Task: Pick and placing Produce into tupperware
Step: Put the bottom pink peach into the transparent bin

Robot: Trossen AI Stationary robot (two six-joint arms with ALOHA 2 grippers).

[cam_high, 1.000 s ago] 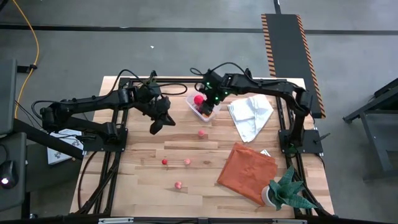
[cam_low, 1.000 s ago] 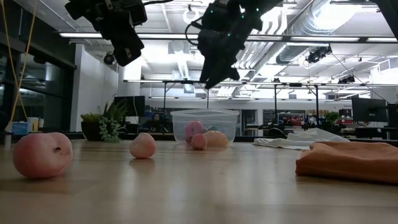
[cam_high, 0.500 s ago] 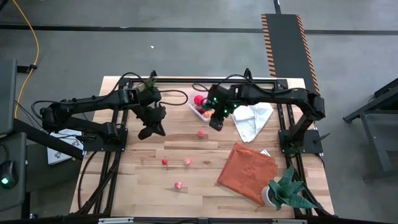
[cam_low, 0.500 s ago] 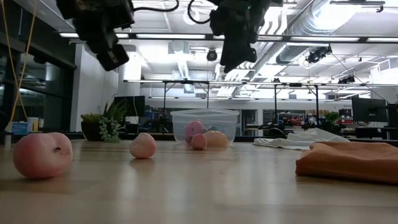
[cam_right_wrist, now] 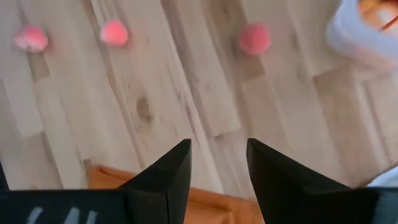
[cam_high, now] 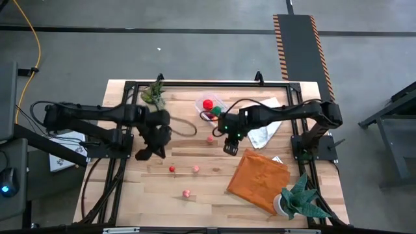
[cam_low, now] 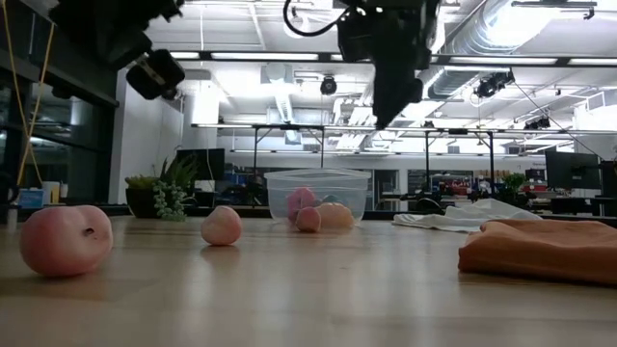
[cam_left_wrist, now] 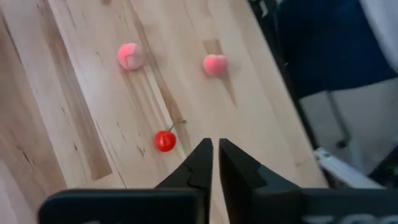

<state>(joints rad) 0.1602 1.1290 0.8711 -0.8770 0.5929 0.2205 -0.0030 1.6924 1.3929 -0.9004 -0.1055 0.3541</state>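
The clear tupperware stands at the table's far middle with red, green and orange produce inside; the low view shows it as a clear tub. Loose produce lies on the wood: a pink piece, a red cherry, and two more pink pieces. My left gripper hovers shut above the table's left part, with the cherry just ahead of its tips. My right gripper hangs open and empty above the table's middle, near the orange cloth's far corner.
A white cloth lies to the right of the tupperware and an orange cloth at the near right. A potted plant stands at the near right corner, a smaller one at the far edge. Bare wood lies between the grippers.
My right gripper has left the spot over the tupperware and swung toward the table's near edge, ending by the orange cloth's far corner. My left gripper has moved from left of the tupperware toward the near-left, tipping further down. No produce has moved.
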